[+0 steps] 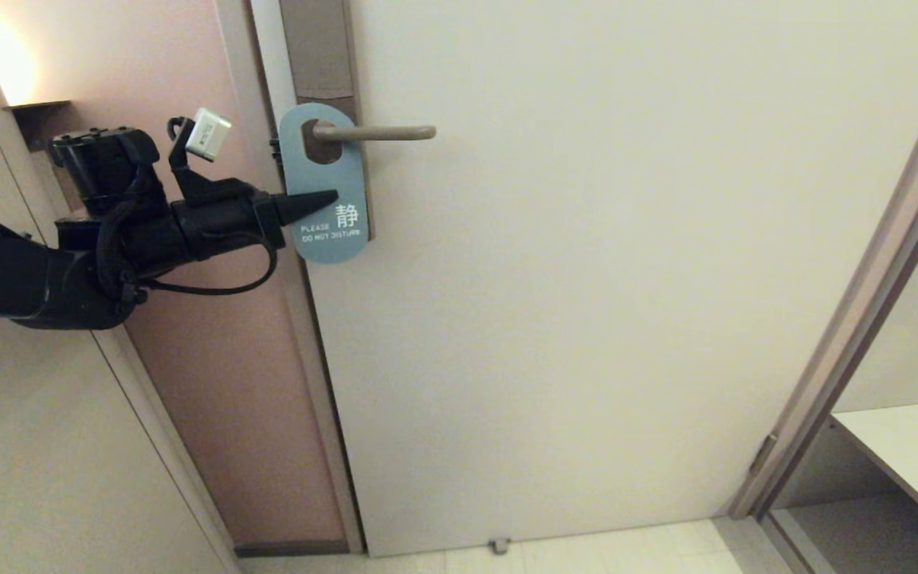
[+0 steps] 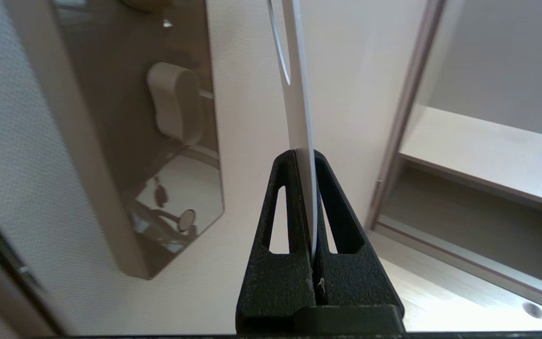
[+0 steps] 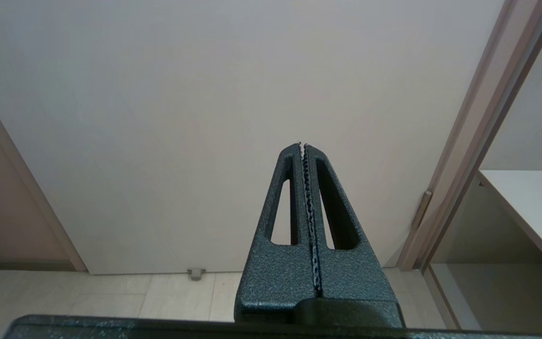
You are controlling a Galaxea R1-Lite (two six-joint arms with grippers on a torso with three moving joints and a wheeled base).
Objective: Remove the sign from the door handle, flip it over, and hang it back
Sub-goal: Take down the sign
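The sign (image 1: 325, 171) hangs by its oval hole on the door handle (image 1: 379, 132), blue "DO NOT DISTURB" side facing me. My left gripper (image 1: 330, 197) reaches in from the left and is shut on the sign's middle, just above the lettering. In the left wrist view the sign (image 2: 299, 94) shows edge-on, a thin white strip pinched between the two black fingers of the left gripper (image 2: 304, 155). My right gripper (image 3: 302, 145) is shut and empty, parked low and facing the lower part of the door, out of the head view.
The pale door (image 1: 626, 279) fills the view, its pink frame (image 1: 212, 343) behind my left arm. The handle's tall backplate (image 1: 319, 48) runs up the door edge. A white shelf (image 1: 913, 446) stands at the right past the jamb. A small doorstop (image 1: 498, 545) sits at the floor.
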